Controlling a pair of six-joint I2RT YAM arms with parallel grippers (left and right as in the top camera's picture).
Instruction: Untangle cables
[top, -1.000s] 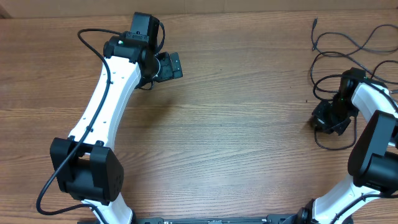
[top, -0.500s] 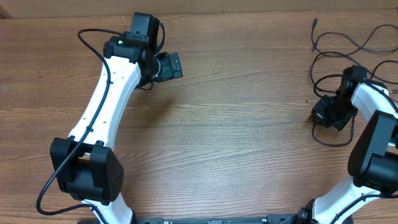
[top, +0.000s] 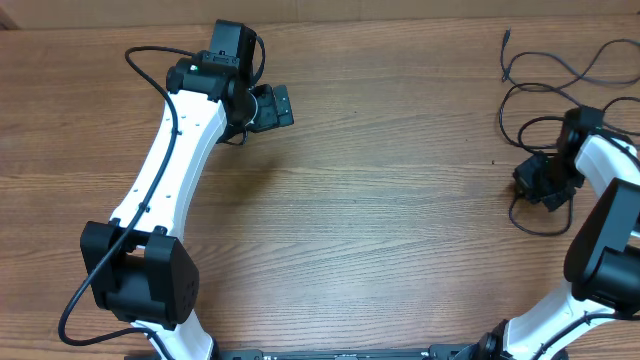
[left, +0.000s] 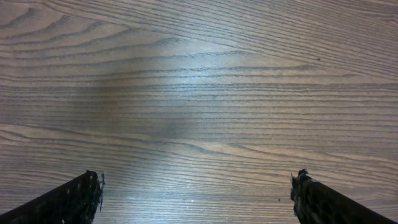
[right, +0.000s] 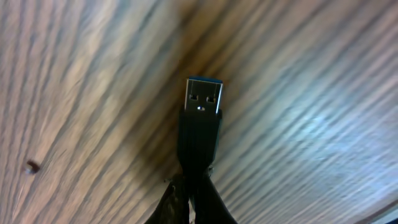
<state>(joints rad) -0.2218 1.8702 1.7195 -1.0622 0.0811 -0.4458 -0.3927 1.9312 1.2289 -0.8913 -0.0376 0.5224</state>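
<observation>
Brown wood makes up the table (top: 380, 220); the thin black cables (top: 560, 65) lie in loose loops at the table's far right corner. The right gripper (top: 535, 180) sits at the table's right side, at the near end of those loops; its fingers (right: 199, 202) are pinched tight on the back of one plug (right: 202, 118), whose metal tip sticks out over the table. The left gripper (top: 275, 105) hangs over the table's far left part; its fingers (left: 68, 202) stand wide apart, with wood showing between them.

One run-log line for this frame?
task: untangle cables | left jaws: open, empty, over table | right jaws: shut on USB plug | tangle: far right
</observation>
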